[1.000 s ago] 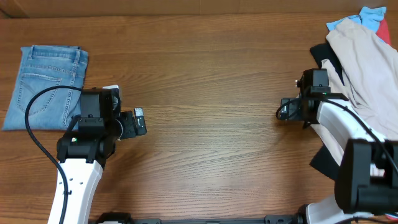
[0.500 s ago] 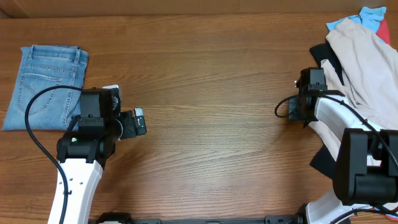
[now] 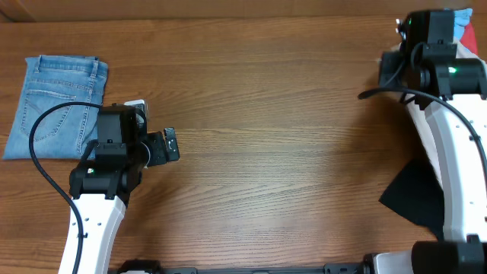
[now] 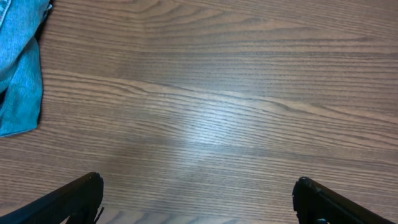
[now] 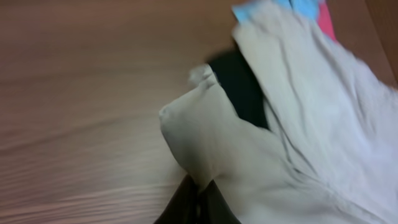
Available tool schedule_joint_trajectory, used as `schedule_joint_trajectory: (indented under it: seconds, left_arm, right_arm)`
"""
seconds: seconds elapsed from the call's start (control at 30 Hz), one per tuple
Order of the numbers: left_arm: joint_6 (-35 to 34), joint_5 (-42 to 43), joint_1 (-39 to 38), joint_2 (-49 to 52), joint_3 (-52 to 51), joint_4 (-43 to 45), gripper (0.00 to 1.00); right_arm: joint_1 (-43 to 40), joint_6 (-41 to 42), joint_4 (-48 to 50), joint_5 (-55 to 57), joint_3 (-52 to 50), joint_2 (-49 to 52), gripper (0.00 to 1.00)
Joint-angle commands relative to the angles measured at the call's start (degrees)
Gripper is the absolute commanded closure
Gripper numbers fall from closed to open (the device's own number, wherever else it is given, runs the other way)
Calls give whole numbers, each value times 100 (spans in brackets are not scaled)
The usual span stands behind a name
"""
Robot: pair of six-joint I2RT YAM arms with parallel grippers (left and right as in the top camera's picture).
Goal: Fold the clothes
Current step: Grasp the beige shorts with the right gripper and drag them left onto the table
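**Grippers: left gripper (image 3: 169, 143) released, right gripper (image 5: 196, 194) clamped on shorts (image 5: 298, 124)**

Far left, your folded jeans (image 3: 57, 103) lie flat on the table (image 3: 266, 152), waistband toward the far edge. Just right of them the left gripper hangs over the wood, holding nothing. Your left wrist view shows its fingers (image 4: 78, 196) spread wide, one at each lower corner, with a blue denim edge at the upper left.

At the far right, the right arm reaches into the top corner and covers most of the pile from overhead. The right wrist view is blurred, but you can make out the dark fingers pressed together at the bottom edge, with a pinched fold of pale beige cloth rising out of them. The shorts sprawl rumpled and unfolded over a black garment (image 5: 245, 87). A light blue cloth (image 5: 305, 7) and a pink-red cloth (image 5: 328, 18) peek out beyond. More black fabric (image 3: 415, 202) lies near the arm's base.
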Motion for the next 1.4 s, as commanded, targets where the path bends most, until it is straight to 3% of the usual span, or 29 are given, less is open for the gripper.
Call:
schedule_joint_trajectory:
  seconds: [0.0, 0.37, 0.63, 0.73, 0.77, 0.83, 0.93, 0.97, 1.07, 1.23, 1.37]
  left_arm:
    - [-39, 63, 57, 17, 151, 61, 0]
    - [-39, 63, 57, 17, 151, 256, 0]
    - [-39, 63, 57, 17, 151, 400, 0]
    - [-39, 70, 57, 17, 151, 409, 0]
    - [-39, 98, 57, 17, 151, 409, 0]
    - [-37, 269, 57, 17, 151, 415, 0]
    - [-35, 704, 57, 20, 151, 437, 0]
    - [-20, 990, 55, 24, 151, 470, 0]
    - [9, 1532, -37, 68, 151, 577, 0]
    - [-24, 1499, -898, 339, 151, 997, 0]
    - [-710, 1506, -1790, 890, 151, 1445, 0]
  right_arm:
    - [627, 46, 37, -763, 503, -76, 96]
    - [2380, 96, 1615, -918, 490, 483, 96]
    - [2732, 111, 2966, -898, 490, 1220, 91]
    - [2618, 501, 3121, -275, 535, 1200, 87]
    - [2538, 723, 3042, 26, 601, 1163, 79]
    - [2330, 839, 2767, 192, 732, 1023, 32]
    - [1980, 837, 2267, 190, 807, 695, 27]
    - [1821, 841, 1967, 184, 807, 529, 0]
    - [1469, 839, 1252, 175, 807, 186, 0]
    - [765, 951, 205, 170, 807, -219, 0]
    - [83, 1436, -313, -157, 807, -400, 0]
